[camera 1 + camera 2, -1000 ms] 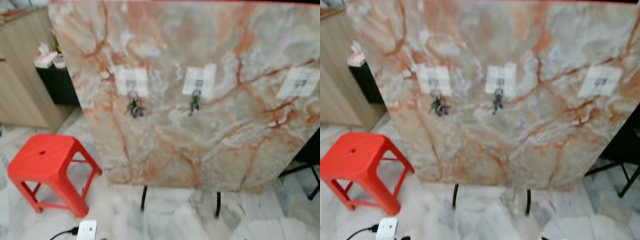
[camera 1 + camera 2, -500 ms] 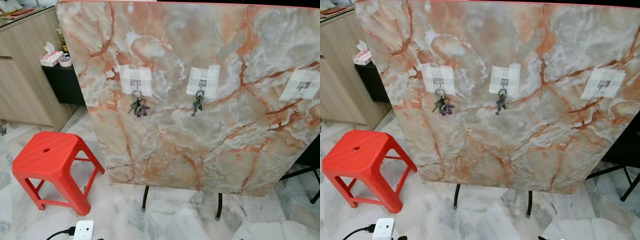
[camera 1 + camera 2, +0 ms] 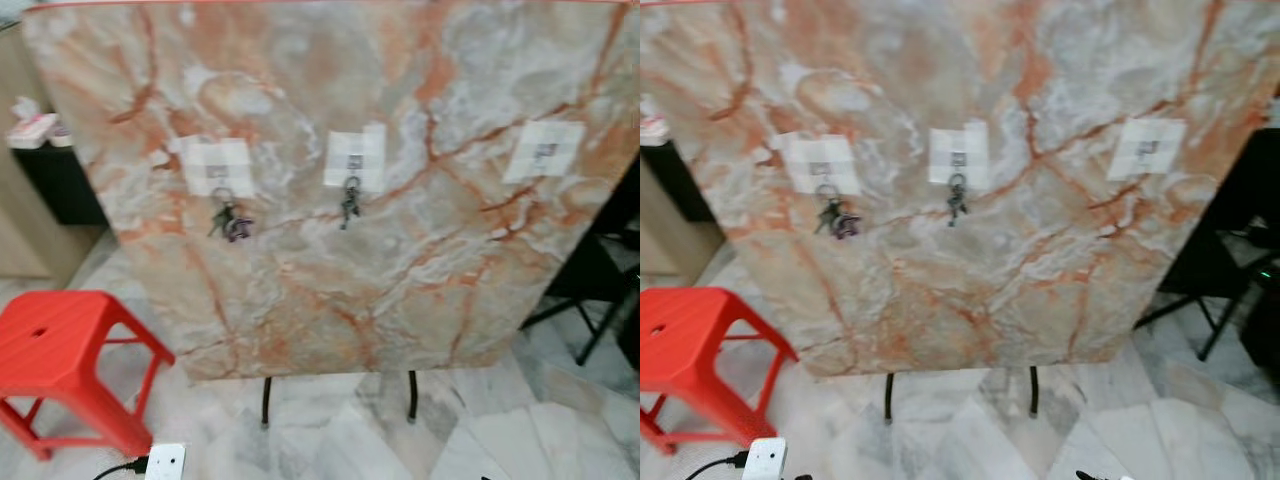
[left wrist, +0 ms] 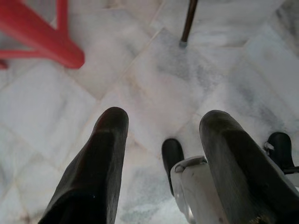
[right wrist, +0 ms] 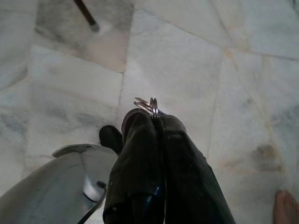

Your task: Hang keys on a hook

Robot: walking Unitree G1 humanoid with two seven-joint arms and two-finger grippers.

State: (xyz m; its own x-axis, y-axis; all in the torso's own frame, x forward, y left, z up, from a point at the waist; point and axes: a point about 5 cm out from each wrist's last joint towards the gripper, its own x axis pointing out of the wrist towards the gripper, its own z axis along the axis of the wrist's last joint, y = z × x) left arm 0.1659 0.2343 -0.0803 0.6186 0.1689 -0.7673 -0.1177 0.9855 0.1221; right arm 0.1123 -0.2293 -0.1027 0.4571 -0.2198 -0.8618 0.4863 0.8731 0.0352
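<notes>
Three white hook pads on the marble board (image 3: 330, 290) ahead; left (image 3: 217, 167) & middle (image 3: 354, 159) carry key bunches, right hook (image 3: 545, 152) bare. My right gripper (image 5: 156, 119), low over floor, fingers clamped on key ring (image 5: 149, 105) poking past tips. Left gripper (image 4: 163, 126) fingers apart.

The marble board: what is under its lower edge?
Under the board two thin black legs stand on the pale tiled floor. How the legs join the board is hidden behind it.
</notes>
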